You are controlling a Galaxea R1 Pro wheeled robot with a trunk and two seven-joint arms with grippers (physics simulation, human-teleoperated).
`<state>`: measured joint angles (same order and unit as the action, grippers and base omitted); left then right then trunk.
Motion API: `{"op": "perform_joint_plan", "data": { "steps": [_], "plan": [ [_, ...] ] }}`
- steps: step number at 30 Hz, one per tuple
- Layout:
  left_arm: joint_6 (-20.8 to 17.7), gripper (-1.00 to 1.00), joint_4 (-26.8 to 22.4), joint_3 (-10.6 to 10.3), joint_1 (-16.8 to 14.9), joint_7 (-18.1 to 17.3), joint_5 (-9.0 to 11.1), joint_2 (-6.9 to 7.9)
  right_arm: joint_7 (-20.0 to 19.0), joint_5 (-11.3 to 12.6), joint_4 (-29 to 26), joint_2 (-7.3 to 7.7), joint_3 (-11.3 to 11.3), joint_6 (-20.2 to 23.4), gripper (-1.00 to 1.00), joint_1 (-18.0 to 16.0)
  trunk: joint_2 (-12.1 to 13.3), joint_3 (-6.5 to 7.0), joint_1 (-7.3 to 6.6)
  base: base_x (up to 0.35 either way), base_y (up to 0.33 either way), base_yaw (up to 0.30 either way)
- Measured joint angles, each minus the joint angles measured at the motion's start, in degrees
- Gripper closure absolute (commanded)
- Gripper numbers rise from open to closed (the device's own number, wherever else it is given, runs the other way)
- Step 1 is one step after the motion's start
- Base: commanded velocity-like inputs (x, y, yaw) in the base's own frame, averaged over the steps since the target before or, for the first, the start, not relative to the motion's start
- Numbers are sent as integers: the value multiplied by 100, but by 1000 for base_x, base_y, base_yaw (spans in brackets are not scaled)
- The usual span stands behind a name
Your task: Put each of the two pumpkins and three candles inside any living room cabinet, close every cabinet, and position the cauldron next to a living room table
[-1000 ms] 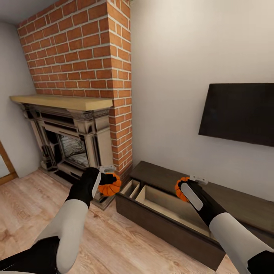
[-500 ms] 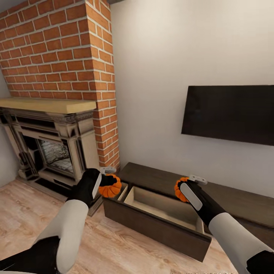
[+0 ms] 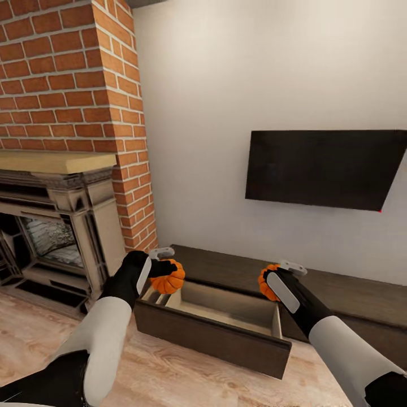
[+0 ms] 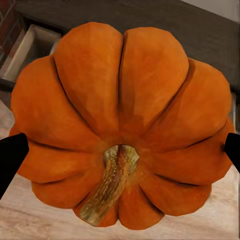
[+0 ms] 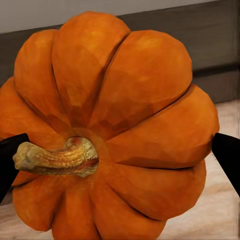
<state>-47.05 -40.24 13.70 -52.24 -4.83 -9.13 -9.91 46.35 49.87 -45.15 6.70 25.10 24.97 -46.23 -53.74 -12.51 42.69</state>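
Each hand carries a pumpkin. My left gripper [image 3: 164,270] is shut on a bright-orange pumpkin [image 3: 168,280], held over the left end of the open drawer [image 3: 217,305] of the long dark-brown cabinet [image 3: 339,294]. Close up, that pumpkin [image 4: 122,125] has a tan stem, and black fingertips [image 4: 10,157] press its sides. My right gripper [image 3: 271,280] is shut on the other pumpkin [image 3: 264,282], held above the drawer's right end. In the right wrist view this pumpkin [image 5: 107,130] sits between black fingertips [image 5: 227,157]. The drawer's pale interior shows nothing inside.
A red brick chimney [image 3: 73,85] and stone fireplace [image 3: 51,237] with a wooden mantel [image 3: 51,161] stand at the left. A black TV [image 3: 325,169] hangs on the grey wall above the cabinet. Light wood plank floor [image 3: 186,373] lies in front of the drawer.
The whole head view has swung to the right, so fireplace and cabinet slid left in the picture. Both arms hold the same pose, each with its pumpkin.
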Motion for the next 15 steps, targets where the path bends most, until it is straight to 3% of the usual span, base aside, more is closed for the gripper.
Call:
{"op": "perform_joint_plan", "data": {
  "steps": [5,15],
  "plan": [
    [12,100,0,1,0,-10,19,-1,-1,-5,8,7,0,1,100,0,0,25,-1,80,63,-259],
    [18,100,1,2,0,-12,14,-1,-7,-23,13,8,0,-1,100,0,-1,77,-3,219,201,-258]
  ]
}}
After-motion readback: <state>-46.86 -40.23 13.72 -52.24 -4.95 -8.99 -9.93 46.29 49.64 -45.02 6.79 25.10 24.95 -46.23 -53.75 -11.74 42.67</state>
